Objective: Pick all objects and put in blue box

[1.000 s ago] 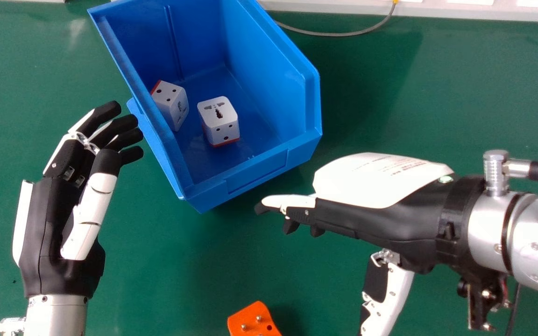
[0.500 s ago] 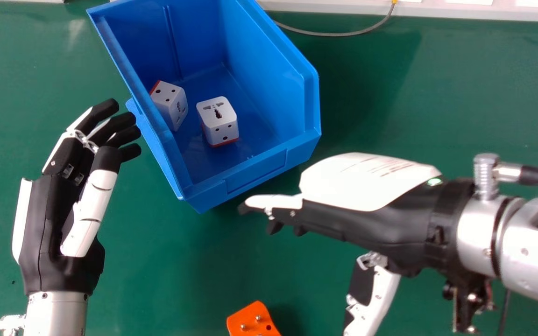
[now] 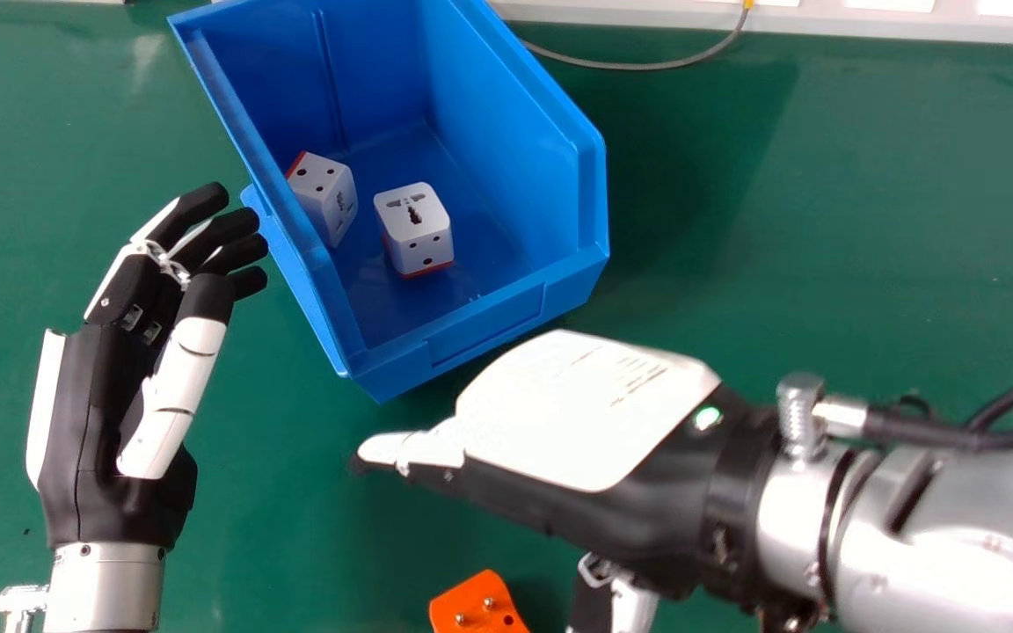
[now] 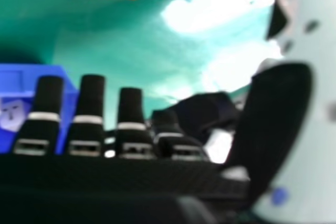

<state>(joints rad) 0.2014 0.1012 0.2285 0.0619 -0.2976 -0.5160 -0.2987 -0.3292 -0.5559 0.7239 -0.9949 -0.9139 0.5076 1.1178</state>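
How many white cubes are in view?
2: one white cube inside the blue box by its left wall, which partly covers it; the other cube to its right. More could hide behind that wall.

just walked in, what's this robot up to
The robot is filling the blue box. One white cube and another are in it, while an orange plug is on the table. The right hand, fingers open and empty, is over the table; the left hand is beside the box.
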